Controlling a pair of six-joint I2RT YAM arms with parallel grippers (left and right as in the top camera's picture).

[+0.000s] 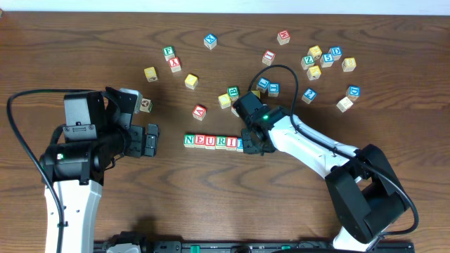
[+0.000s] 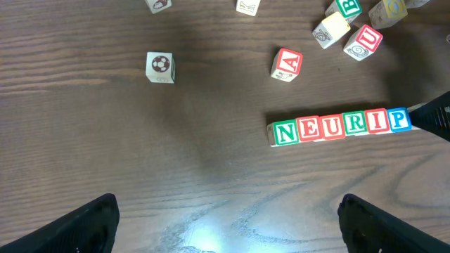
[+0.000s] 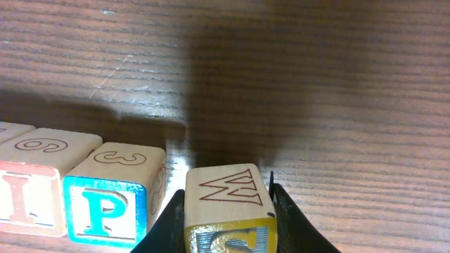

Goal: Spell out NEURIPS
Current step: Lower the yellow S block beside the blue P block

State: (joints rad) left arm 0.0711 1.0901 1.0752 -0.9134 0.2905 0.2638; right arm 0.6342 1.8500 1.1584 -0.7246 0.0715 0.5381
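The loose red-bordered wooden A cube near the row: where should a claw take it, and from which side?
Grip the red-bordered wooden A cube by two opposite side faces, coming straight down. It sits flat and alone on the brown wooden table, all four sides free, but turned slightly against the row of lettered wooden cubes, so rotate the claw to match.

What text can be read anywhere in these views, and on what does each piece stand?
"NEURIP": row of six blocks, one letter each.
"A": loose red-edged block.
"U": second red-edged block.
"3": top of the P block.
"W": top of the held block in the right gripper; front letter cut off.
Scattered blocks overhead: too small to read.
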